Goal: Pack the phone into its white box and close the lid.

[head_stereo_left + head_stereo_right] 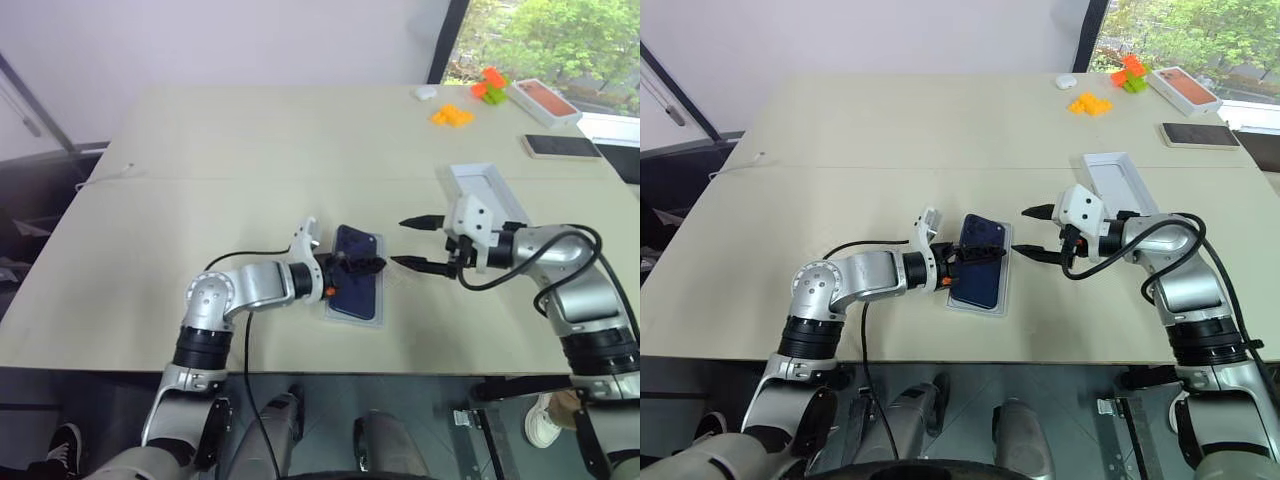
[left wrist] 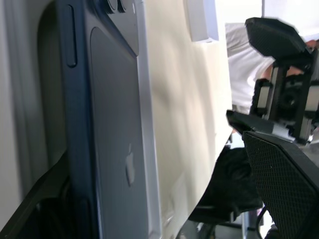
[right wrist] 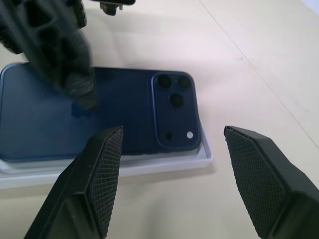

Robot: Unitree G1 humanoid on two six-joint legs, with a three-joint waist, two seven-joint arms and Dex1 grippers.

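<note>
From the head cameras I see the dark navy-blue glossy phone point(image 1: 357, 272) lying back-up in the shallow white rectangular box base point(image 1: 378, 296) near the front edge of the pale beige table point(image 1: 250, 140), between my two arms. Its long axis runs away from me, tilted a little to the right, with the camera bump at the far end. My right wrist view gives me what the head views cannot: the three lenses in the raised bump, the thin white rim of the base showing around that end, and one black finger of the other gripper just above the phone's back. My left wrist view shows the phone side-on, its edge buttons and the logo on its back. The left gripper point(image 1: 366, 266) reaches in from the left, forearm low over the table, its fingers spread apart over the phone and gripping nothing. The right gripper point(image 1: 420, 243) hangs just right of the box, pointing left toward the phone, jaws partly open and empty. The plain white hollow lid point(image 1: 487, 189) lies on the table behind the right gripper. Further back to the right sit a black phone with a dark screen point(image 1: 562, 146), a white box with an orange-pink top point(image 1: 545, 100) and some orange and green blocks point(image 1: 489, 84).
</note>
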